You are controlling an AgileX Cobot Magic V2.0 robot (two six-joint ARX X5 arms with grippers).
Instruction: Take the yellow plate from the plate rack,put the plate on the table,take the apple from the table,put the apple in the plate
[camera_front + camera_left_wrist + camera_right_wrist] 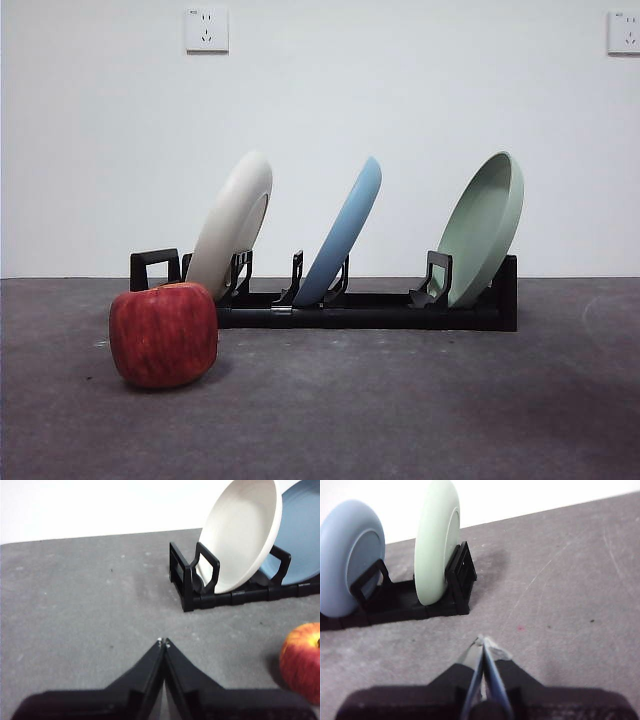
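The apple [303, 661] is cut off by the left wrist view's edge.

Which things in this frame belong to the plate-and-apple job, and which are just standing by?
Job in hand:
- yellow plate, still leaning in the plate rack
- apple on the table, in front of the rack's end
- left end effector, shut, nearest the plate and the apple

Just there:
- blue plate
- green plate
- wall sockets
- right end effector, shut, near the green plate

Three plates stand in one plate rack [360, 308]: one yellow plate [232, 222], one blue plate [345, 232], one green plate [482, 226]. One apple [164, 333]. Two wall sockets [207, 29].
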